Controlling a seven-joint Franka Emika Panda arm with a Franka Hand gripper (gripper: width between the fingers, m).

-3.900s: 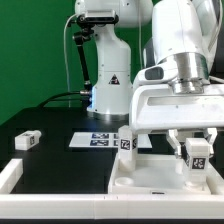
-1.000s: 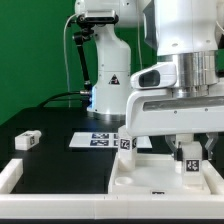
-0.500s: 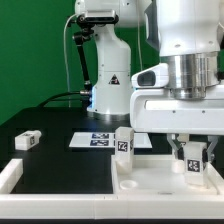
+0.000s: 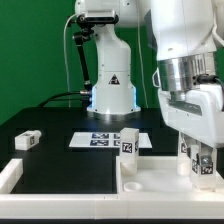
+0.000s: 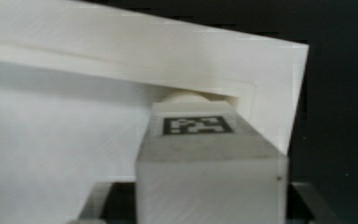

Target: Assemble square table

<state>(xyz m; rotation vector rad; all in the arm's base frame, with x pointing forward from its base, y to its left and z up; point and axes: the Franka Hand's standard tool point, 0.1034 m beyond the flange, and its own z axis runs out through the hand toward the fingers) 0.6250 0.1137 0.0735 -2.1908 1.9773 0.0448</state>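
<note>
I had the pincer [image 4: 199, 150] clamped on a leg [image 4: 204, 166] at a corner of the slab [image 4: 150, 182]. A second leg [image 4: 129, 143] stood upright at another corner; a third leg [image 4: 28, 140] lay on the table [image 4: 70, 166].

The claw [image 4: 200, 166] has rotated, apparently twisting its held leg [image 5: 202, 160] with it.

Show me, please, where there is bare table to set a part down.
Free: the black table between the loose leg and the marker board, and in front of that board up to the slab. Crowded: the exterior view's right, where the gripper and its held leg crowd the slab beside a standing leg.
</note>
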